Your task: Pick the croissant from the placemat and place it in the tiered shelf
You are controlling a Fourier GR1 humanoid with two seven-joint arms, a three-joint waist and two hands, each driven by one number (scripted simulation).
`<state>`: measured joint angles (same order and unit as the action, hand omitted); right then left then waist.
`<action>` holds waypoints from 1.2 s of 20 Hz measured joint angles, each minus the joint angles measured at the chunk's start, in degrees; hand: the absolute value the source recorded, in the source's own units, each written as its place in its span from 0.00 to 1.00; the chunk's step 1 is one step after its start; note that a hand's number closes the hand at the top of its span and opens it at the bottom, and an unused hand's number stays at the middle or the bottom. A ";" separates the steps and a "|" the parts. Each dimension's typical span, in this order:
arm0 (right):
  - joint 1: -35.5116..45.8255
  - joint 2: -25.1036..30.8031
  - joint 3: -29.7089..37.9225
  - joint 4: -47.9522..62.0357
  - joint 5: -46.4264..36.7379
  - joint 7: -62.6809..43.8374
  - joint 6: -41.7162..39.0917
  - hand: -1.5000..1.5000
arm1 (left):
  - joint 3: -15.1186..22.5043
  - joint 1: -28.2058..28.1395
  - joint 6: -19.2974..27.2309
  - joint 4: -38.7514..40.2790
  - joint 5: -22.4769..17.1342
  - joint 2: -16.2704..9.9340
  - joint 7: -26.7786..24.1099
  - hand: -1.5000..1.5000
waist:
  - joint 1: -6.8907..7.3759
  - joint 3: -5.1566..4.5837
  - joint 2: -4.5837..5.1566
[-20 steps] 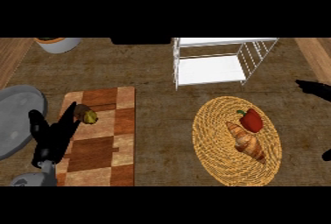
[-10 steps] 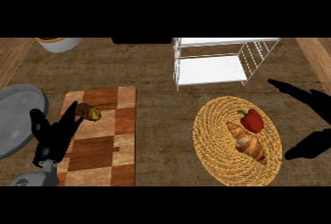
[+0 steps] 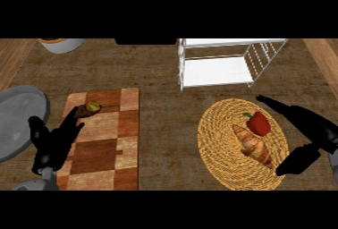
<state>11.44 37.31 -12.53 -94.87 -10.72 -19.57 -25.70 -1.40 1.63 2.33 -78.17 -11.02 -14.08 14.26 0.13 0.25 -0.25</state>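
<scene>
Right hand [image 3: 310, 143] hangs spread wide at the placemat's [image 3: 221, 167] right edge, holding nothing; left hand [image 3: 52, 141] rests open. On the placemat lies the croissant [image 3: 254, 147], just nearer than a red pepper [image 3: 259, 123]. Best to close along the croissant's length, avoiding the pepper, then lift toward the tiered shelf [image 3: 218, 71] beyond.

Croissant [image 3: 253, 146] golden-brown with darker ridges, lying on a straw-yellow woven placemat [image 3: 220, 134]; just beside it on the placemat, a red pepper [image 3: 259, 124] with green stem. Left of the placemat, a chopping board [image 3: 105, 143] in a brown-and-tan chequer, a yellow-green fruit [image 3: 92, 107] on it. Above the placemat a white wire shelf [image 3: 224, 67]; both hands black, left [image 3: 51, 143] and right [image 3: 310, 134]; counter [image 3: 162, 125] mottled brown.
</scene>
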 measured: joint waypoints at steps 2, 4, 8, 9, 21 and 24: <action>-1.41 -0.62 0.28 -0.22 -2.02 -0.17 0.33 0.00 | 0.04 0.00 0.11 -0.30 0.34 0.44 0.27 0.50 | -0.05 0.03 -0.01; -1.57 -1.73 0.85 0.00 -4.13 -0.52 0.37 0.00 | -0.24 0.05 -0.27 -0.43 0.52 0.54 0.51 0.50 | -0.05 0.01 0.01; -2.20 -4.00 1.11 -0.58 -8.09 -1.48 0.07 0.00 | -0.64 -0.02 -0.48 -0.55 1.25 0.96 1.01 0.50 | -0.05 0.03 0.00; -2.79 -4.60 1.10 -1.02 -9.12 -1.51 0.24 0.00 | -0.78 0.14 -0.37 -0.03 1.56 1.35 0.26 0.50 | -0.06 0.06 -0.04; -4.67 -12.28 0.68 3.04 -21.59 1.05 3.05 0.00 | -2.62 0.29 -2.21 -1.27 2.12 1.84 2.50 0.50 | -0.02 -0.08 0.11; -4.91 -13.11 1.02 4.56 -24.47 2.41 4.23 0.00 | -2.73 0.61 -2.14 -0.55 2.74 2.64 1.62 0.50 | -0.04 -0.01 0.06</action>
<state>6.53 24.20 -11.52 -90.30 -35.19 -17.16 -21.47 -4.13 2.24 0.19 -78.72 -8.28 -11.44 15.88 0.09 0.24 -0.19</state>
